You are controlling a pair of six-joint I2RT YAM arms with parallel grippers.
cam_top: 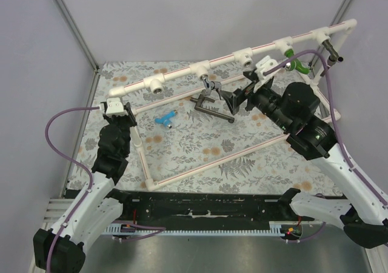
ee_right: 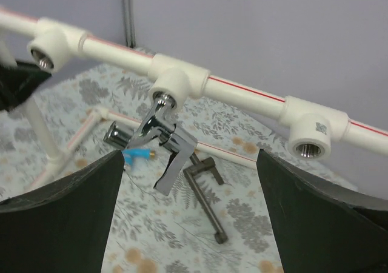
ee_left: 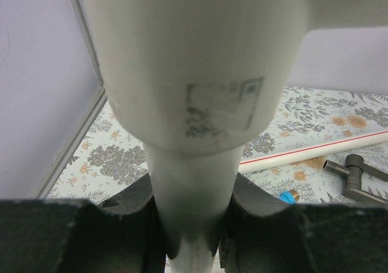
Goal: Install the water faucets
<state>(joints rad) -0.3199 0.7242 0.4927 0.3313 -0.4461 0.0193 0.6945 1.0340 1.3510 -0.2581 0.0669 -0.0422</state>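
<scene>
Right gripper (ee_right: pixel 188 158) spread open, silver faucet (ee_right: pixel 159 141) dead ahead, hanging tilted from its tee fitting (ee_right: pixel 176 82); dark grey faucet (ee_right: pixel 209 206) lies flat below it, nearer this arm; left gripper (ee_left: pixel 193 224) clenched on frame pipe (ee_left: pixel 188 182).

We see a white pipe frame (cam_top: pixel 224 59) with thin red stripes, a bright green faucet (cam_top: pixel 293 62) upper right, a light blue faucet (cam_top: pixel 165 119) centre, a grey-and-orange floral table cover (cam_top: pixel 200 145)

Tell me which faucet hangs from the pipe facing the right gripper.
The shiny silver faucet, on a pipe fitting; the blue faucet and dark grey faucet lie on the mat.
</scene>
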